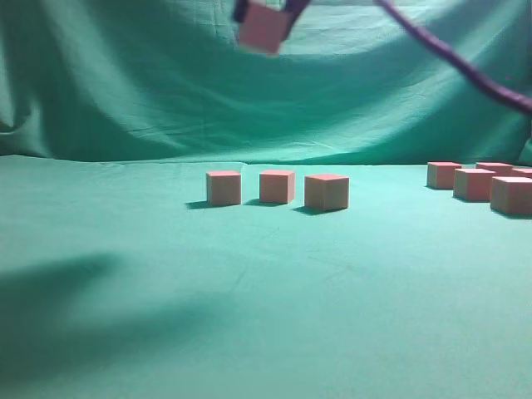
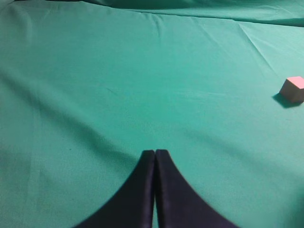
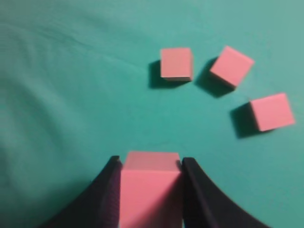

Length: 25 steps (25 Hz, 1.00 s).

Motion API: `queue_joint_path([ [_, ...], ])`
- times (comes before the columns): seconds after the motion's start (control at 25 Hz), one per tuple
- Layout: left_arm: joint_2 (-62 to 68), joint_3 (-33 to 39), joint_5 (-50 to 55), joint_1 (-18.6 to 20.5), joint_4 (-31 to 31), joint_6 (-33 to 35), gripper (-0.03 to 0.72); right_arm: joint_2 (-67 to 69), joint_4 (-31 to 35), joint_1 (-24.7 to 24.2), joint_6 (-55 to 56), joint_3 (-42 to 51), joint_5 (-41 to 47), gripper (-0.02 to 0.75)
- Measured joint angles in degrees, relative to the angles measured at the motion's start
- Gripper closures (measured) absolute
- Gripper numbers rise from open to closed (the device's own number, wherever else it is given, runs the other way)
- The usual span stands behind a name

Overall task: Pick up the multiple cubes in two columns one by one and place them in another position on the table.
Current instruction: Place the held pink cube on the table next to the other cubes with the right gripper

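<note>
A green cloth-covered table (image 1: 125, 249) fills the scene, with a draped green backdrop (image 1: 125, 83) behind it. High above the table, at the top of the side view, the right gripper (image 3: 151, 190) holds one pink cube (image 3: 151, 185), its two black fingers pressed against the cube's opposite sides. Directly below it on the table sit three placed cubes (image 1: 278, 188), close together in a loose, slightly curved row with small gaps between them. Far to the right, at the table's edge of view, a cluster of waiting cubes (image 1: 482, 183) stands in tight rows; at least four are visible. The left gripper (image 2: 155, 156) hovers over bare cloth with its fingers pressed together and nothing between them; a single cube (image 2: 293, 88) sits well off to its right.

The step in hand appears to be carrying a fourth cube to the new spot. The next move likely calls for lowering it beside the three, clear of them, then letting go.
</note>
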Motion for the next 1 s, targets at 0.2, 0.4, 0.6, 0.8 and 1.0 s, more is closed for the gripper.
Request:
queue_joint_path([
  [0.2, 0.0, 0.0, 0.0, 0.0, 0.0, 0.0, 0.688, 8.46, 0.04, 4.34, 3.83, -7.91, 0.39, 0.478],
  [0.4, 0.0, 0.0, 0.0, 0.0, 0.0, 0.0, 0.688, 16.09, 0.04, 5.16, 7.74, -15.03, 2.6, 0.478],
  [0.6, 0.0, 0.0, 0.0, 0.0, 0.0, 0.0, 0.688, 22.0, -0.83, 5.16, 10.56, -18.6, 3.41, 0.478],
  [0.8, 0.0, 0.0, 0.0, 0.0, 0.0, 0.0, 0.688, 25.55, -3.12, 5.16, 13.54, -19.19, 3.46, 0.478],
  [1.0, 0.0, 0.0, 0.0, 0.0, 0.0, 0.0, 0.688, 26.64, -4.53, 5.16, 14.27, -19.53, 1.66, 0.478],
])
